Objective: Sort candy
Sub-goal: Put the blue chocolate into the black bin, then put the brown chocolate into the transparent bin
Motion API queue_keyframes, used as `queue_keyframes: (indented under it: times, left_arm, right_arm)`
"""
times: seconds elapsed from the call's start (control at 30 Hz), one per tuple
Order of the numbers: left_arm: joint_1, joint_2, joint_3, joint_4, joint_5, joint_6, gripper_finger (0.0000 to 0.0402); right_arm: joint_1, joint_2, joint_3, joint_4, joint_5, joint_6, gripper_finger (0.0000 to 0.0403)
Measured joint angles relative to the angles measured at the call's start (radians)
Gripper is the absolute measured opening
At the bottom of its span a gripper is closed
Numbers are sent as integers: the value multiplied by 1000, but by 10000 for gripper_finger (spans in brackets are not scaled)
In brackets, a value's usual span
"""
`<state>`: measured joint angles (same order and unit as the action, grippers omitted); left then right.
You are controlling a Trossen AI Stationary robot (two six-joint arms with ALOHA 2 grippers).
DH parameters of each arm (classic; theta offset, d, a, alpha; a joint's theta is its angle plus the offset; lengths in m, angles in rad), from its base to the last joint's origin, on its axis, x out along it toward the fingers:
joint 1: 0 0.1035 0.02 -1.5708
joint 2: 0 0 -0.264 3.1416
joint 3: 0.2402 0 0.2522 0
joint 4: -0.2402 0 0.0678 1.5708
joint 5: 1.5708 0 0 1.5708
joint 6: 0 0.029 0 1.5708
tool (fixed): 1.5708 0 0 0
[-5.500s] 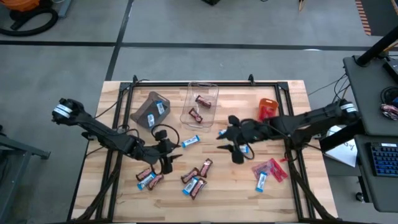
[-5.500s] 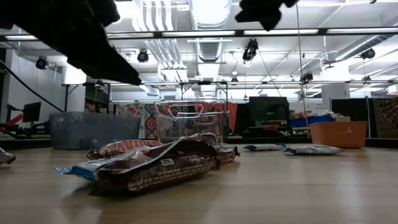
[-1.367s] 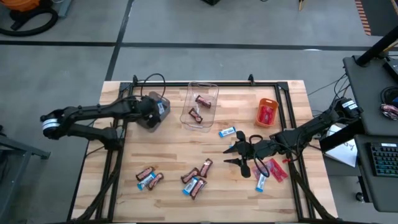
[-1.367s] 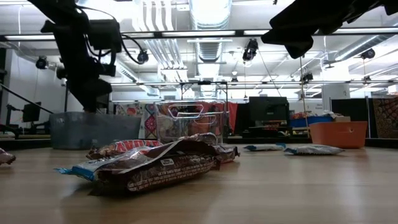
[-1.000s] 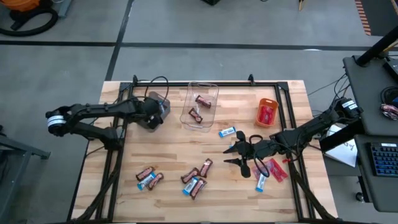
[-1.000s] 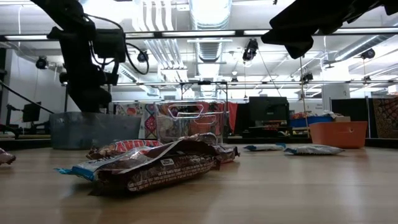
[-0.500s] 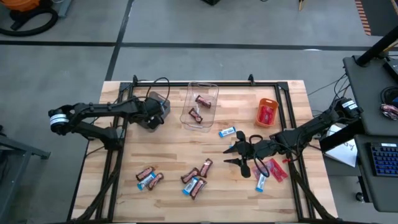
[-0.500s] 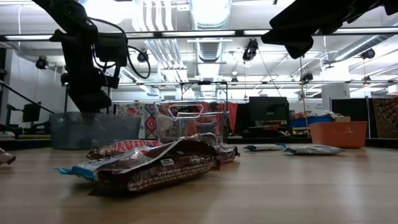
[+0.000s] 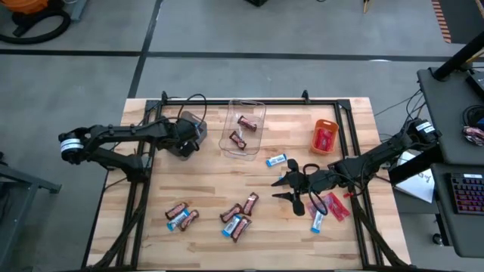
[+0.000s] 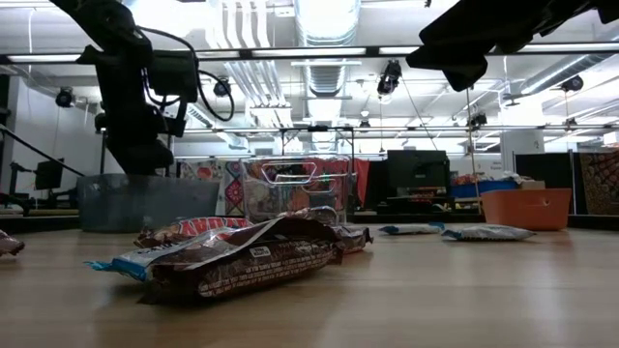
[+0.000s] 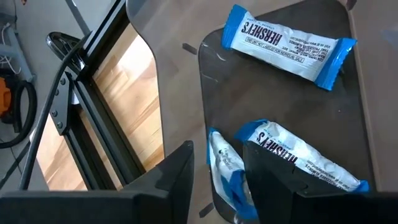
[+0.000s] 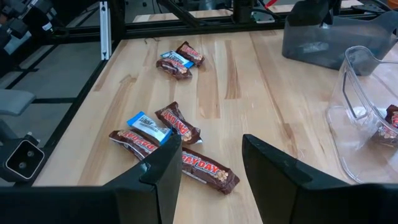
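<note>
From above, the left claw [image 9: 187,134] sits over the grey bin [image 9: 187,121] and the right claw [image 9: 287,189] hovers spread wide amid scattered candy [image 9: 239,215] on the worktop [image 9: 212,189]; the left wrist view shows its fingers parted around a blue-and-white bar [image 11: 225,167] in that bin.

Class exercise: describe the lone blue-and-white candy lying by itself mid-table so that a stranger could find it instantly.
Start at the orange bin on the table's right side. Between it and the clear bin, on bare wood, lies the lone blue-and-white candy. Unlike the clustered bars, nothing touches it.
</note>
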<state>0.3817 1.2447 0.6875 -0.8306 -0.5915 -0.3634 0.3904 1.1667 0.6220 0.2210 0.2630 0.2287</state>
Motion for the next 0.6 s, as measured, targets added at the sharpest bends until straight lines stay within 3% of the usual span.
queue_keyframes:
  times: [0.4, 0.6]
  left_arm:
    - [-31, -20, 134, -8, 34, 40, 125]
    - [-112, -51, 191, -6, 34, 29, 125]
  right_arm:
    - [0, 0, 0, 0, 0, 29, 160]
    - [0, 0, 0, -5, 0, 44, 160]
